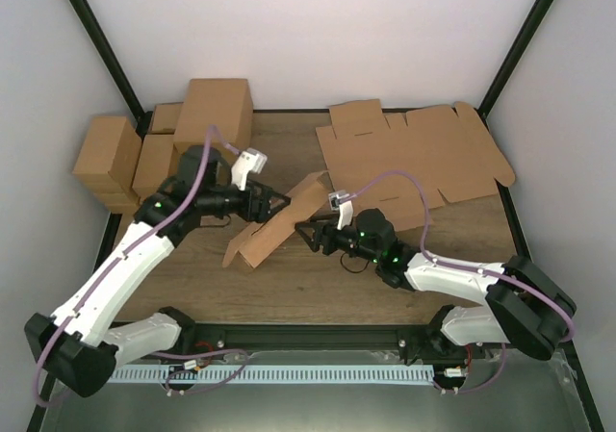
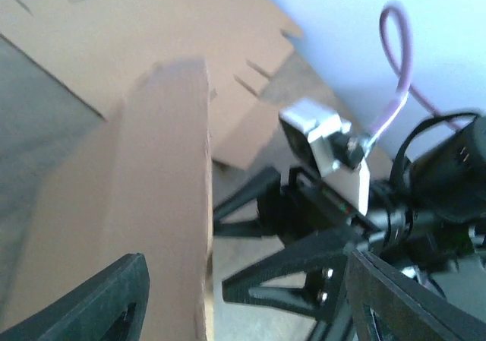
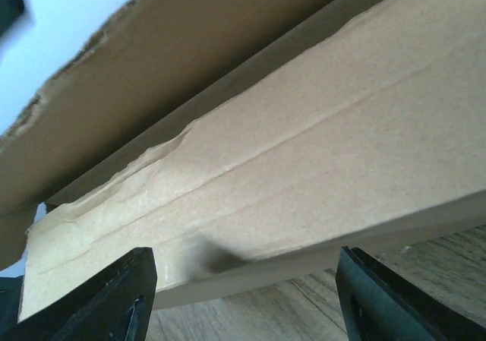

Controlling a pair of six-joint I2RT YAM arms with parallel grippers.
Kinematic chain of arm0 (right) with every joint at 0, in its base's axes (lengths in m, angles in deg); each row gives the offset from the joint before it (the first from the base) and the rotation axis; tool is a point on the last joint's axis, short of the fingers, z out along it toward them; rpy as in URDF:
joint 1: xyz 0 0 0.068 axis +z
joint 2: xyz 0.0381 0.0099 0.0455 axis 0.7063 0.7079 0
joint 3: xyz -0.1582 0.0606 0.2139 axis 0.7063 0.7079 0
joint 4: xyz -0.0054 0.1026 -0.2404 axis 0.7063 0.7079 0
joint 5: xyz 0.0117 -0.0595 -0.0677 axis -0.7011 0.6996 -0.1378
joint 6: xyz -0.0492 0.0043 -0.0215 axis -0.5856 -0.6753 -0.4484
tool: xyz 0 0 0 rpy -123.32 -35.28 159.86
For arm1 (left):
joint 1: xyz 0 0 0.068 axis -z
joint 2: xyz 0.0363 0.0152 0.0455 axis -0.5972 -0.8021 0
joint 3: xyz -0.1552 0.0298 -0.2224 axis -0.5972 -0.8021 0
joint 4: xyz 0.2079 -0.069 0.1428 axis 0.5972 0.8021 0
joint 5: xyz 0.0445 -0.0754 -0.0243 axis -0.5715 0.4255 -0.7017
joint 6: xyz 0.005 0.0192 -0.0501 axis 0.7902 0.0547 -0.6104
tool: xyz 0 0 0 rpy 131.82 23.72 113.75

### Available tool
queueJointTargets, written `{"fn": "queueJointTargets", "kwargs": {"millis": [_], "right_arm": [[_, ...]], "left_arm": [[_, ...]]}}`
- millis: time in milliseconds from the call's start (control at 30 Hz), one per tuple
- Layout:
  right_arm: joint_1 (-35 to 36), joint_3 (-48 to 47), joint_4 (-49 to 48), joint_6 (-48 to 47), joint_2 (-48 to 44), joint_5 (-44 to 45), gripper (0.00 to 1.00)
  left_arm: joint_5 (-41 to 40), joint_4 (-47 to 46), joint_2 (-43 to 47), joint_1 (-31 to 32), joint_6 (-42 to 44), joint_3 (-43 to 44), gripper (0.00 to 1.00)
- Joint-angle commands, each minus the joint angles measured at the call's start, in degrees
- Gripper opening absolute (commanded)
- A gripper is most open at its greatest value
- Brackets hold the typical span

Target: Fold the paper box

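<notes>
The paper box point(image 1: 277, 224) is a partly folded brown cardboard piece, tilted up on the table's middle. My left gripper point(image 1: 274, 202) is open at its upper left side. In the left wrist view a box panel point(image 2: 152, 204) stands just inside the left finger point(image 2: 99, 303), and the gripper point(image 2: 250, 311) holds nothing. My right gripper point(image 1: 308, 234) is open, close against the box's right side. In the right wrist view point(image 3: 243, 303) a creased flap point(image 3: 288, 181) hangs over the gap between the open fingers, above the wood.
Flat cardboard blanks point(image 1: 414, 158) lie at the back right. Several folded brown cartons point(image 1: 164, 148) are stacked at the back left. The black frame posts point(image 1: 106, 57) stand at the corners. The right gripper point(image 2: 304, 227) shows in the left wrist view.
</notes>
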Motion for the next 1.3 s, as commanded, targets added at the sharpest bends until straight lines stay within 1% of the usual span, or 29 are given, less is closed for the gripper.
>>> {"fn": "queueJointTargets", "kwargs": {"millis": [0,67,133,233,300,333,400,467,500,533,667,800,1067,1100,1167,1200,1267], "right_arm": [[-0.21,-2.29,1.85,-1.31,-1.56,3.43,0.68],[-0.17,-2.38,2.38,-1.21,-1.63,3.51,0.68],[-0.17,-2.3,2.62,-1.1,-1.59,3.47,0.67],[-0.17,-2.18,3.12,-0.77,-1.58,3.5,0.67],[-0.18,-2.12,3.22,-0.67,-1.5,3.26,0.67],[-0.19,-2.15,3.34,-0.59,-1.48,3.06,0.67],[-0.17,-2.45,3.66,-0.53,-1.06,2.61,0.67],[-0.17,-2.66,3.65,-0.4,-0.62,2.06,0.65],[-0.17,-2.68,3.35,-0.39,-0.37,1.87,0.64],[-0.22,-2.69,2.86,-0.35,-0.08,1.6,0.62],[-0.18,-3.62,0.36,0.04,1.77,0.02,0.56],[-0.18,-5.83,-0.74,-0.16,4.29,-1.28,0.53],[-0.13,-7.8,0.73,-1.34,4.84,-1.61,0.53],[-0.19,-7.85,1.32,-1.59,4.53,-1.32,0.53],[-0.17,-8.33,3.41,-2.45,3.79,-0.32,0.54],[-0.17,-9.04,4.99,-3.07,3.25,0.37,0.54],[-0.17,-9.97,7.74,-4.57,2.48,1.55,0.56]], "left_arm": [[-10.38,-0.09,2.29,-1.07,-0.77,5.85,0.76],[-13.4,0.42,1.55,-2.15,-0.62,7.16,0.78],[-15.88,1.33,-0.35,-3.98,-0.2,8.38,0.78],[-15.9,2.33,-4.35,-9.06,0.18,9.06,0.67],[-13.94,1.14,-6.69,-11.69,0.19,7.91,0.55],[-12.12,0.85,-8.14,-12.23,0.3,7.59,0.47],[-6.88,0.55,-11.27,-12.44,1.37,6.93,0.3],[0.96,-0.25,-14.46,-12.32,1.97,5.63,0.12],[3.6,-0.71,-15.73,-12.1,2.15,4.83,0.05],[4.91,-1.36,-16.75,-11.46,2.16,3.96,0.04],[7.8,-4.03,-18.85,-8.25,1.51,0.98,0.04],[8.91,-5.51,-18.54,-7.78,1.05,-0.83,0.04],[9.31,-4.43,-18.14,-7.73,2.49,-1.17,0.04],[8.77,-4.25,-18.37,-7.79,2.79,-0.87,0.05],[6.15,-3.82,-17.87,-8.1,2.84,-0.15,0.17],[4.6,-3.65,-17.26,-8.42,2.78,0.28,0.27],[2.33,-3.96,-15.6,-9.24,2.38,1.27,0.39]]}}
